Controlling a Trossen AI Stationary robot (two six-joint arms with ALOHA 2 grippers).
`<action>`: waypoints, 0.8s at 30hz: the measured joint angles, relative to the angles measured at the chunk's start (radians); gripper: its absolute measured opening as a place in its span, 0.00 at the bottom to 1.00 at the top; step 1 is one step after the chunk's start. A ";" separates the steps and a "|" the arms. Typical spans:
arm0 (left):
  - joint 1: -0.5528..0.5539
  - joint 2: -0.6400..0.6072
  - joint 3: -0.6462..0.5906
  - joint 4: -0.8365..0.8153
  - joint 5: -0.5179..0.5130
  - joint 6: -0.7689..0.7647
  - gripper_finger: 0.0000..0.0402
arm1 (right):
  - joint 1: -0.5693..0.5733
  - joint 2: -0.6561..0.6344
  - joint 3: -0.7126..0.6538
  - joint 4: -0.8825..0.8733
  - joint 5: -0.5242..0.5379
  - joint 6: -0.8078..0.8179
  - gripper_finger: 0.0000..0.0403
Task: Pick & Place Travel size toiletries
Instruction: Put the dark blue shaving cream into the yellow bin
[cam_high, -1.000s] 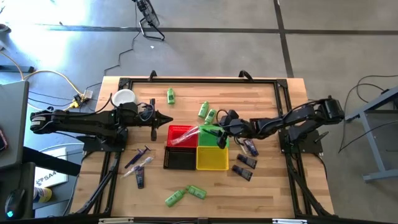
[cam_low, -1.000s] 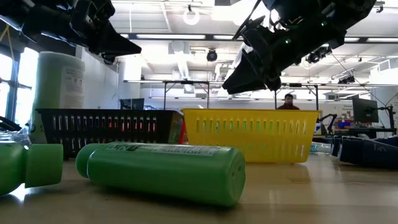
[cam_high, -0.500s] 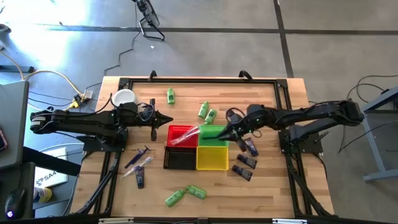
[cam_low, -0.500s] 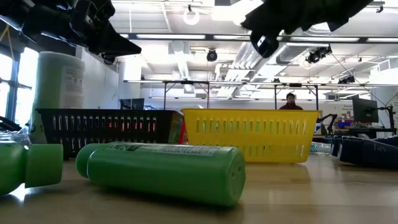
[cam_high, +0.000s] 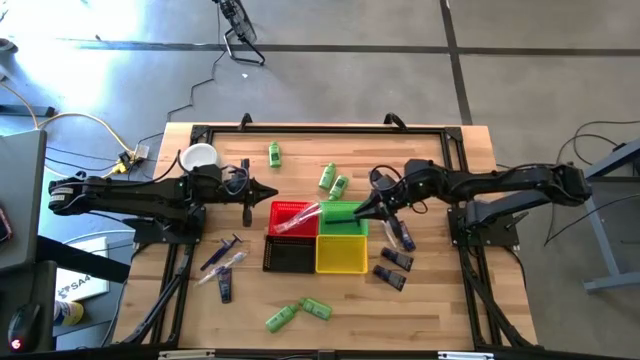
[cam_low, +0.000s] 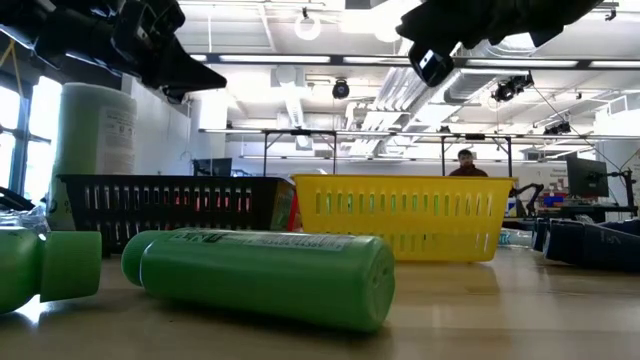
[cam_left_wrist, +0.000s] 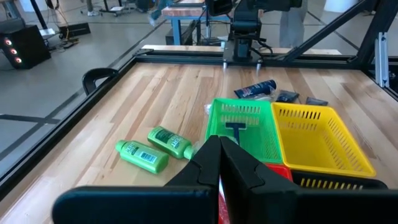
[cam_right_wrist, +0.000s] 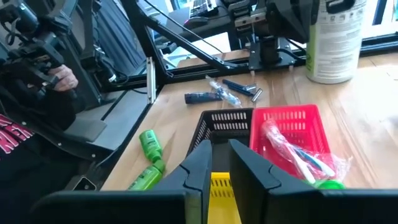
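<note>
Four small baskets stand mid-table: red (cam_high: 290, 215), green (cam_high: 345, 209), black (cam_high: 290, 256) and yellow (cam_high: 341, 254). The red one holds clear pinkish toothbrush packets (cam_right_wrist: 292, 152); a dark item (cam_left_wrist: 236, 129) lies in the green one. Green bottles (cam_high: 333, 181), dark tubes (cam_high: 397, 259) and slim sticks (cam_high: 222, 262) lie loose on the wood. My right gripper (cam_high: 359, 212) hovers over the green basket, fingers (cam_right_wrist: 198, 163) a narrow gap apart and empty. My left gripper (cam_high: 274, 190) waits shut and empty, raised beside the red basket's far left corner.
A white cup (cam_high: 198, 157) stands at the far left, with a single green bottle (cam_high: 274, 153) nearby. Two more green bottles (cam_high: 298, 313) lie near the front edge, large in the low view (cam_low: 262, 276). A black frame (cam_high: 320, 128) borders the table. People show beyond the table.
My right gripper has risen out of the green basket and tipped from pointing steeply down to nearly level, while its arm has stretched back toward the table's right edge. In the low view it has climbed almost out of the picture's top.
</note>
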 joint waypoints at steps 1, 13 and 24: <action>0.000 0.000 0.000 -0.003 0.000 0.000 0.00 | -0.002 0.000 0.000 -0.010 0.001 0.006 0.11; 0.000 0.000 0.000 -0.019 0.000 0.000 0.00 | 0.006 0.000 0.000 -0.213 0.057 0.216 0.11; 0.000 0.000 0.000 -0.019 0.000 0.003 0.00 | 0.025 0.000 0.000 -0.568 0.172 0.504 0.11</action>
